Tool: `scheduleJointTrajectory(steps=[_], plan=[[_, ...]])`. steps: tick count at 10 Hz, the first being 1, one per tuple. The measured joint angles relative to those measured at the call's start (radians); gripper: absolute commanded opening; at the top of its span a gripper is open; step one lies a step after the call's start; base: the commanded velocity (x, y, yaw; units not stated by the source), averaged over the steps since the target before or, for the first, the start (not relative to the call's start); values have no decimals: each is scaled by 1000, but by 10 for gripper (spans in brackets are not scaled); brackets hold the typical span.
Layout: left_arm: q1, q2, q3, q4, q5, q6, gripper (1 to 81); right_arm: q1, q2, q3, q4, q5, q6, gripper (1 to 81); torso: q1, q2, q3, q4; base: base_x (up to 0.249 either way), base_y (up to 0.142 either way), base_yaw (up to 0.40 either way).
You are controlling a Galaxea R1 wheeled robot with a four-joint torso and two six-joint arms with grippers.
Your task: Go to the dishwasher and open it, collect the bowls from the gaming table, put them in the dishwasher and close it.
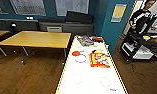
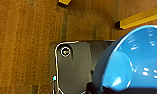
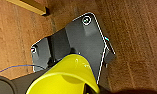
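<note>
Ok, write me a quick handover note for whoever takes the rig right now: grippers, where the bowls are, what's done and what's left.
Left gripper: the blue bowl sits large at the left wrist, over wood floor; it looks held, fingers not visible.
Right gripper: the yellow bowl likewise at the right wrist, apparently held.
Gaming table: straight ahead in the head view, with a board-game box and small items on it.
Done: both bowls appear collected.
Left: put them in the dishwasher and close it.
</note>
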Motion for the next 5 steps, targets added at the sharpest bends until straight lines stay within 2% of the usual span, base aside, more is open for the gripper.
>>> scheduleJointTrajectory(steps=[2, 5], plan=[[47, 107, -122, 3, -29, 0, 10, -2, 13, -18, 0, 0, 0, 10, 0, 0, 0, 0, 0, 0, 0], [87, 217, -284, 6, -27, 0, 10, -2, 64, -100, -6, -20, -1, 10, 0, 0, 0, 0, 0, 0, 0]])
